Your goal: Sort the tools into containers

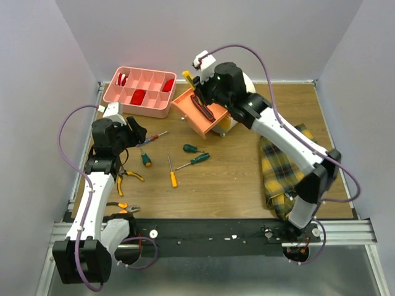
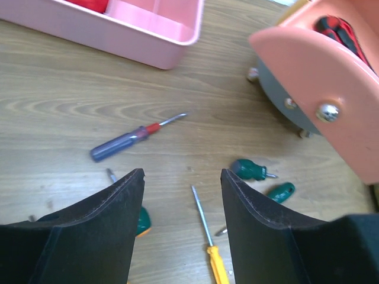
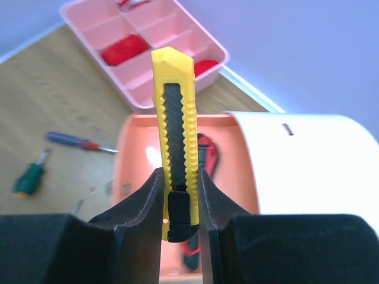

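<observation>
Close to the near edge, at the left side, lie orange-handled metal pliers point(image 1: 126, 208). A yellow plaid cloth point(image 1: 287, 163) lies along the right edge. In the middle of the brown wooden table point(image 1: 247, 185) are a yellow-handled screwdriver point(image 1: 173, 174) and green-handled screwdrivers point(image 1: 193, 160). The left gripper point(image 2: 182, 174) hangs to the left of them with its fingers wide apart, holding nothing. A blue-handled screwdriver point(image 2: 127, 141) lies just beyond it.

Toward the far edge, the right gripper point(image 3: 180, 173) grips a yellow plastic utility knife point(image 3: 176, 106) upright above the open orange drawer point(image 1: 192, 120) of the cream rounded drawer unit point(image 3: 314, 165). The shallow pink plastic tray point(image 1: 137, 111) stands at the far left corner.
</observation>
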Controlling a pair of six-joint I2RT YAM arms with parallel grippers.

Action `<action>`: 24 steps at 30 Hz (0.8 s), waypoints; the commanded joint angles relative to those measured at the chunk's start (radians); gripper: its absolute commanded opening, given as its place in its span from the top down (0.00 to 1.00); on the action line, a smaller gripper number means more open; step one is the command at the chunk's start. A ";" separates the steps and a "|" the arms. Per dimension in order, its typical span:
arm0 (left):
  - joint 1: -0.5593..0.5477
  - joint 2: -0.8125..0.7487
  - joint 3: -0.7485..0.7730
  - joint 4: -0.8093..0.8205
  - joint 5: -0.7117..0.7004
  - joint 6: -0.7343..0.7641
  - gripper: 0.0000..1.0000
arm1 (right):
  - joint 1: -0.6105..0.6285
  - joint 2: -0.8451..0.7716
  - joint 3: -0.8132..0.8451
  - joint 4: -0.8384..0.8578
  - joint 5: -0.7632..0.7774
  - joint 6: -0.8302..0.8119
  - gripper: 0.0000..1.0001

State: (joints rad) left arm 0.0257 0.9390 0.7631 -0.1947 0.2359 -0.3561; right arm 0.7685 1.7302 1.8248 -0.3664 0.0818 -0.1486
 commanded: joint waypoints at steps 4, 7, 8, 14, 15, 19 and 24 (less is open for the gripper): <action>0.003 0.029 0.019 0.055 0.105 0.022 0.37 | -0.051 0.184 0.191 -0.212 -0.040 -0.037 0.99; 0.020 0.037 0.030 0.044 0.097 0.045 0.37 | -0.049 0.200 0.163 -0.256 -0.112 -0.002 0.99; 0.026 0.040 0.031 0.037 0.095 0.049 0.37 | -0.049 0.203 0.156 -0.282 -0.125 0.016 0.99; 0.033 0.055 0.025 0.047 0.138 0.085 0.37 | -0.049 0.190 0.099 -0.318 -0.175 0.029 0.49; 0.034 0.063 0.025 0.051 0.143 0.082 0.37 | -0.051 0.186 0.099 -0.316 -0.183 0.024 0.38; 0.007 0.102 0.019 0.098 0.172 0.049 0.37 | -0.058 0.163 0.155 -0.315 -0.169 -0.011 0.22; -0.078 0.220 0.070 0.164 0.249 0.040 0.41 | -0.161 0.161 0.246 -0.296 -0.105 -0.008 0.23</action>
State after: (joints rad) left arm 0.0074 1.0767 0.7654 -0.1055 0.3737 -0.3058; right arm 0.6960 1.9278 1.9755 -0.6788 -0.0654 -0.1528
